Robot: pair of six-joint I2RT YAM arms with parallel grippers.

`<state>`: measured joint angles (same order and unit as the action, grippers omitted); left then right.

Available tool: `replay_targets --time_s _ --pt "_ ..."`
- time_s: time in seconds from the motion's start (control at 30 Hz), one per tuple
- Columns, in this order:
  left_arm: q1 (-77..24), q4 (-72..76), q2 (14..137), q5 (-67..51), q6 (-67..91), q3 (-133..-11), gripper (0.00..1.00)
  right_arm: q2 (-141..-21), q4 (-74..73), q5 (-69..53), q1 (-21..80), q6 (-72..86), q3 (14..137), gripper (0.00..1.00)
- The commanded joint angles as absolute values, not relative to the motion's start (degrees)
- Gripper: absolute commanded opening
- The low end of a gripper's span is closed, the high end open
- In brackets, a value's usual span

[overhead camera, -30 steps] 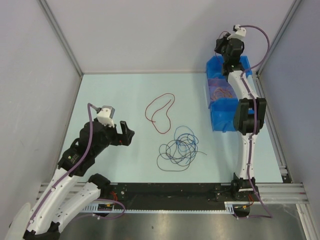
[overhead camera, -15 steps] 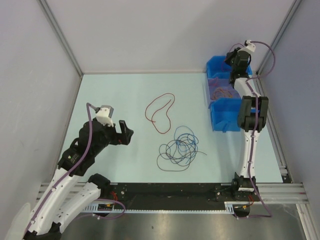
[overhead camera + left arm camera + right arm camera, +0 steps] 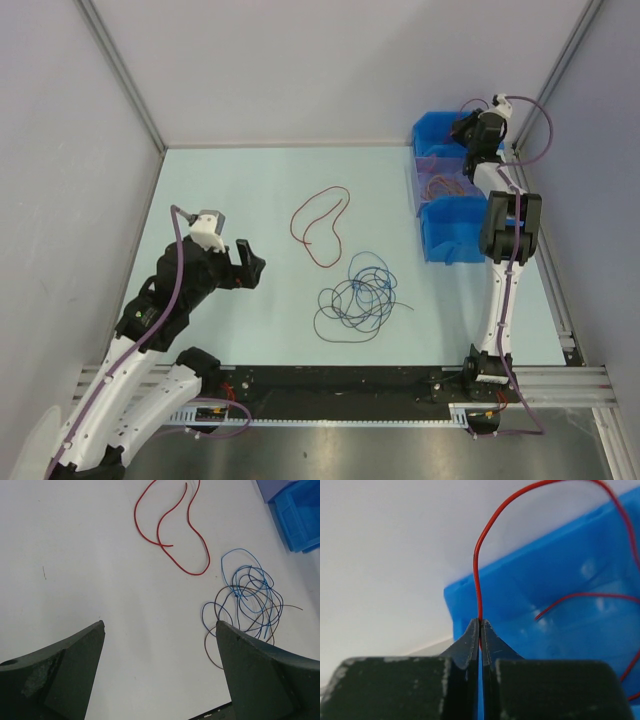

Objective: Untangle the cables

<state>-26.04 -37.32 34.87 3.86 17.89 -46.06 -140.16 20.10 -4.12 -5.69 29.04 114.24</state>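
A pale blue-green counter [image 3: 250,190], walled in by grey panels, fills the overhead view. Two white and black robot arms are mounted at its near edge.

The left arm [image 3: 160,300] bends low over the near left part of the counter. The right arm [image 3: 505,250] stretches along the right edge to the far right corner.

A row of blue bins [image 3: 440,250] stands along the right edge in that far right corner.

The left fingers [image 3: 253,258] are spread wide apart and grip nothing. They hang above bare counter and point toward the middle.

The right fingers [image 3: 480,630] are pressed fully together over the far bin, with a thin wire pinched between their tips.

A tangle of blue and dark cables [image 3: 358,300] lies flat toward the near edge, just right of centre. Its loops overlap one another, and a few loose ends trail out to the right.

A loose red cable [image 3: 293,218] lies by itself at the middle of the counter, bent into an open heart-like loop. It sits just beyond the tangle and does not touch it.

The held red cable [image 3: 475,562] rises from the closed right fingertips, arches over, and drops into a blue bin. More red strands curve inside that bin.
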Motion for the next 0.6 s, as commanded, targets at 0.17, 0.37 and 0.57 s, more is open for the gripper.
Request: replay_targets --time_s 0.17,0.37,0.57 --pt "-25.3 -35.2 34.5 3.7 17.1 -45.9 0.97 -140.2 14.0 -15.4 -6.1 39.6 115.8 0.0" --pt "-25.1 -35.2 34.2 3.7 17.1 -45.9 0.97 -141.8 13.7 -22.1 -7.1 44.6 117.7 0.04" --pt "-25.2 -35.2 34.0 4.1 17.1 -46.0 0.97 -141.0 9.8 -23.2 -7.2 44.5 120.5 0.28"
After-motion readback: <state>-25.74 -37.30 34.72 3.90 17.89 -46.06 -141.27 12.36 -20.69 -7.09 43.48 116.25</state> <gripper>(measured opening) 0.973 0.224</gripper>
